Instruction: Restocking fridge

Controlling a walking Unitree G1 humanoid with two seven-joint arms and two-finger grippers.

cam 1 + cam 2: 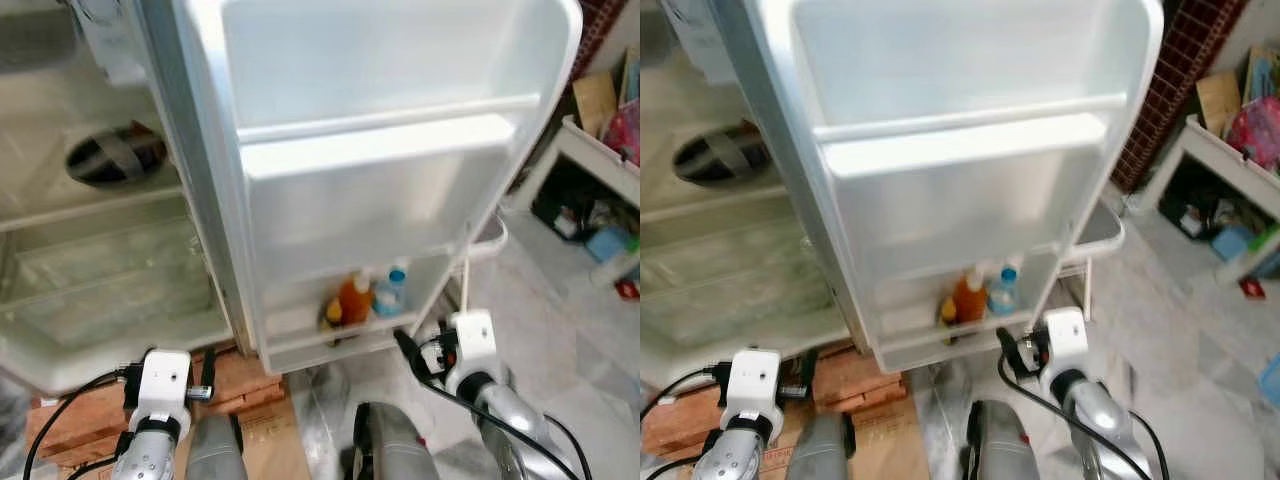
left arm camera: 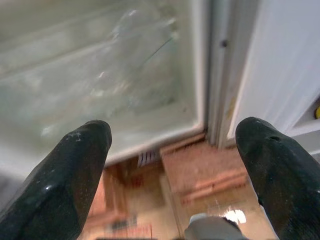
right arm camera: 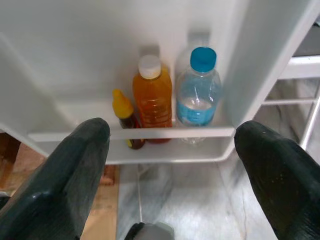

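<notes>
Three bottles stand in the open fridge door's bottom shelf (image 3: 150, 134), the blue-capped water bottle (image 3: 198, 97) beside an orange-juice bottle (image 3: 152, 97) likely slick, best gripped mid-body; right gripper (image 3: 170, 165) and left gripper (image 2: 172, 165) hang wide open, empty.

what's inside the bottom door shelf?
Three bottles stand in the bottom door shelf: a small yellow-capped bottle, an orange bottle and a blue-capped water bottle. The shelf's front rail crosses above their bases.
</notes>
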